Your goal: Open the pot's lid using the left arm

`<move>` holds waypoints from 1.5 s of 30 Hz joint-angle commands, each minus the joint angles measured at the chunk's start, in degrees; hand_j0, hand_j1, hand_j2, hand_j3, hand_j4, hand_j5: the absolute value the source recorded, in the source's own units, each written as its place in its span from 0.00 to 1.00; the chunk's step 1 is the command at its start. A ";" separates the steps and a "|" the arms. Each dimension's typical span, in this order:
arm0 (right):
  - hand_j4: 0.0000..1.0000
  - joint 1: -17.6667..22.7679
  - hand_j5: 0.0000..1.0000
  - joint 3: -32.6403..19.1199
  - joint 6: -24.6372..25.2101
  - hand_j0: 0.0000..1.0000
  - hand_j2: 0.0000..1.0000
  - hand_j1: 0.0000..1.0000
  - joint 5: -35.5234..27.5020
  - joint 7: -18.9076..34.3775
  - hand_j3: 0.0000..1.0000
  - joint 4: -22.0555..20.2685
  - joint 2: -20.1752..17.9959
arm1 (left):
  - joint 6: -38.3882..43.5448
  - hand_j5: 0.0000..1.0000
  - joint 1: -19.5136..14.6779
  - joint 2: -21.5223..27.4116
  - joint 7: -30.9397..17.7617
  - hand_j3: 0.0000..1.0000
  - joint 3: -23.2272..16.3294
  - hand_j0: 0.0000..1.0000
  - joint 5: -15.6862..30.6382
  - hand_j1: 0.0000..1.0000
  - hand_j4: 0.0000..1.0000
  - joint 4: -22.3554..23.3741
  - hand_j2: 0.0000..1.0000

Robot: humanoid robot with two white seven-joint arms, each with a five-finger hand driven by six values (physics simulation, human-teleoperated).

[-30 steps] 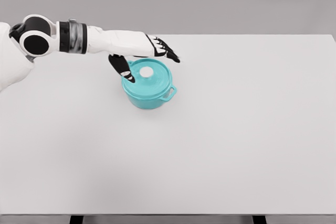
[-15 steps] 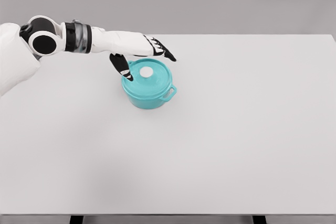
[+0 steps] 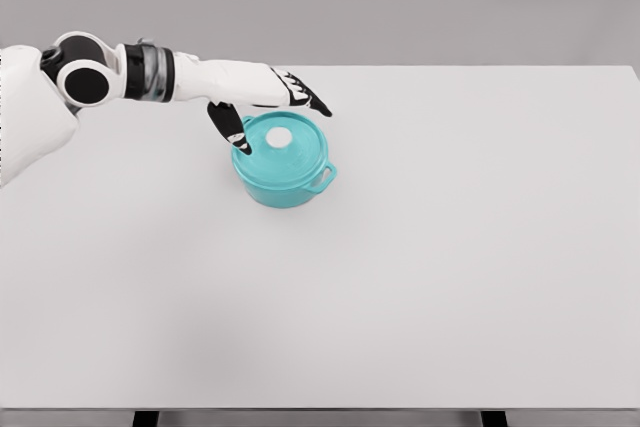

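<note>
Approach step: your left hand (image 3: 262, 107) hovers released, fingers spread, at the far-left rim of the lid (image 3: 281, 144), seated on the pot (image 3: 285, 185) on the counter (image 3: 480, 267). Next, centre over the knob (image 3: 279, 136) and grip it.

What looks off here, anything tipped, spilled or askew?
Nothing stands out. The teal pot sits upright on the table, its lid seated flat. The left hand is open at its far-left rim.

Single head view, high and angled down.
It looks forward over the wide white rectangular table (image 3: 450, 277) from its near edge, far edge and grey backdrop visible.
</note>
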 commanded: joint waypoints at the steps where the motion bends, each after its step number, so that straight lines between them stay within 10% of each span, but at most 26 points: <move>1: 1.00 0.00 1.00 0.00 -0.01 1.00 1.00 1.00 0.02 0.02 1.00 0.00 -0.01 | 0.15 1.00 0.00 -1.02 0.03 1.00 0.16 1.00 -0.86 1.00 1.00 1.34 1.00; 20: 1.00 0.00 1.00 0.00 -0.01 1.00 1.00 1.00 0.02 0.02 1.00 0.00 -0.01 | 0.15 0.71 0.62 -0.93 0.03 0.71 -1.33 0.71 -1.48 0.71 0.71 1.87 0.71; 26: 1.00 0.00 1.00 -0.09 -0.01 1.00 1.00 1.00 0.02 0.02 1.00 0.00 -0.01 | 0.15 0.42 0.70 -0.66 0.03 0.42 -1.51 0.42 -0.95 0.42 0.42 1.51 0.42; 33: 1.00 0.00 1.00 0.00 -0.01 1.00 1.00 1.00 0.02 0.02 1.00 0.00 -0.01 | 0.15 0.42 0.70 -0.31 0.03 0.42 -1.42 0.42 -0.78 0.42 0.42 1.34 0.42; 45: 1.00 0.00 1.00 0.00 -0.10 1.00 1.00 1.00 0.02 0.02 1.00 0.00 -0.01 | 0.15 0.43 -1.67 17.53 0.03 0.43 -1.07 0.43 5.29 0.43 0.43 -4.81 0.43</move>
